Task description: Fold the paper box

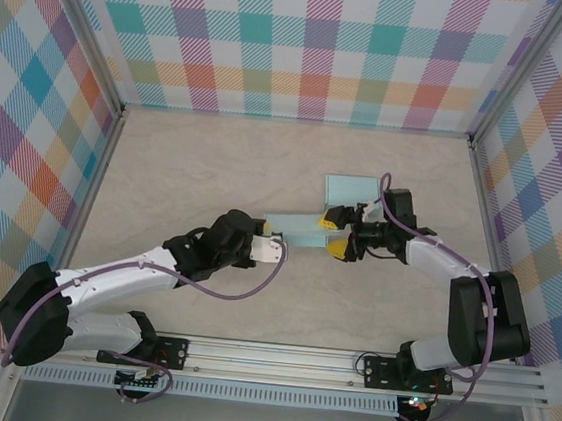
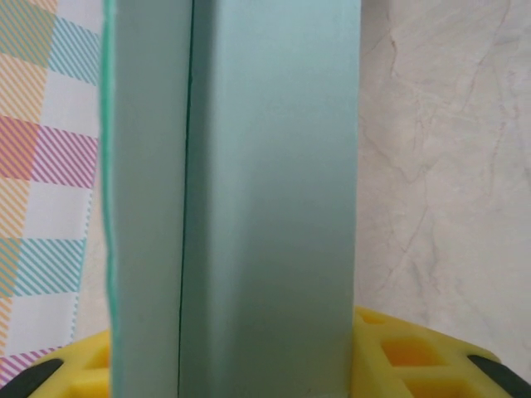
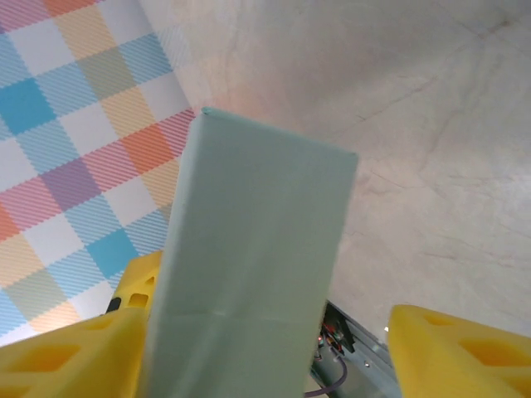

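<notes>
The pale green paper box [image 1: 302, 230] lies lengthwise between my two grippers at the table's middle, with another pale green box at its far right. My left gripper [image 1: 275, 248] holds the box's left end. In the left wrist view the box [image 2: 265, 191] sits tight between both yellow fingers [image 2: 415, 352]. My right gripper [image 1: 336, 233] straddles the right end. There the box [image 3: 249, 265] rests against the left finger [image 3: 75, 352], while the right finger [image 3: 465, 356] stands well clear of it, so the jaws are open.
The beige tabletop [image 1: 216, 163] is bounded by checked walls [image 1: 309, 43] on three sides. A metal rail [image 1: 345, 363] with the arm bases runs along the near edge.
</notes>
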